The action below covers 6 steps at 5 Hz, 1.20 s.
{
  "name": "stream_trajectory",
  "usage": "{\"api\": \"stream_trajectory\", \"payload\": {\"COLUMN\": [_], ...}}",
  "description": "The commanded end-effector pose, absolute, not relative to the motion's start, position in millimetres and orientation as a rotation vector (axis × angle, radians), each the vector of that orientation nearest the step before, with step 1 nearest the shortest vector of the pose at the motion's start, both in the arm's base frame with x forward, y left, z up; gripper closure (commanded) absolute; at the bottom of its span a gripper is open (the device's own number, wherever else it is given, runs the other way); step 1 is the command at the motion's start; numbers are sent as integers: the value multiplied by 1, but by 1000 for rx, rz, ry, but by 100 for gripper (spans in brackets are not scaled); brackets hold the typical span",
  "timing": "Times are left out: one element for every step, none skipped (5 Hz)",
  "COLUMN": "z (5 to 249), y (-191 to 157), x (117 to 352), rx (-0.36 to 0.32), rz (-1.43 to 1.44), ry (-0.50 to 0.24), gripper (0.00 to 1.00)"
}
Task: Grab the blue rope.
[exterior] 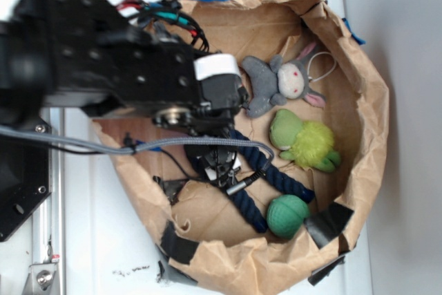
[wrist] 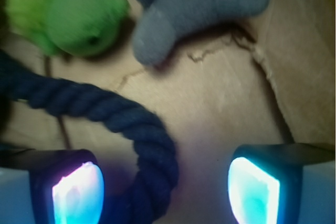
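Observation:
The blue rope [exterior: 277,175] is thick, dark navy and twisted, and lies bent on the brown paper floor. In the wrist view the blue rope [wrist: 105,106] curves down from the left and passes between my fingers, closer to the left one. My gripper [wrist: 166,192] is open, its two glowing pads wide apart, and neither pad touches the rope. From outside, my gripper [exterior: 219,167] hangs over the rope's bend, and the arm hides that part of the rope.
A grey bunny plush [exterior: 280,82] and a green plush [exterior: 304,141] lie just beyond the rope. A green ball [exterior: 288,215] rests by the rope's end. The crumpled paper wall [exterior: 366,101] rings everything. A grey braided cable [exterior: 173,144] crosses under the arm.

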<state>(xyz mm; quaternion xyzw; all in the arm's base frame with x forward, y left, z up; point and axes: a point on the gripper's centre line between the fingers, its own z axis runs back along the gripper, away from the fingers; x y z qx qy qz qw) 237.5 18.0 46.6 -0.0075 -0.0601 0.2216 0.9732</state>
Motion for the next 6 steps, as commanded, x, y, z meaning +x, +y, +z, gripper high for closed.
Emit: {"api": "stream_trajectory", "payload": {"z": [31,19,16,15,15,16], "y": [21,15,15,15,16,16], "x": [253,255,258,258,258,257], "rx": [25,40,32,30,16,12], "rz": [394,330,329,329,335,331], "ry": [-205,-216,-189,-179,-178,-187], "gripper": [0,0,0,0,100,100]}}
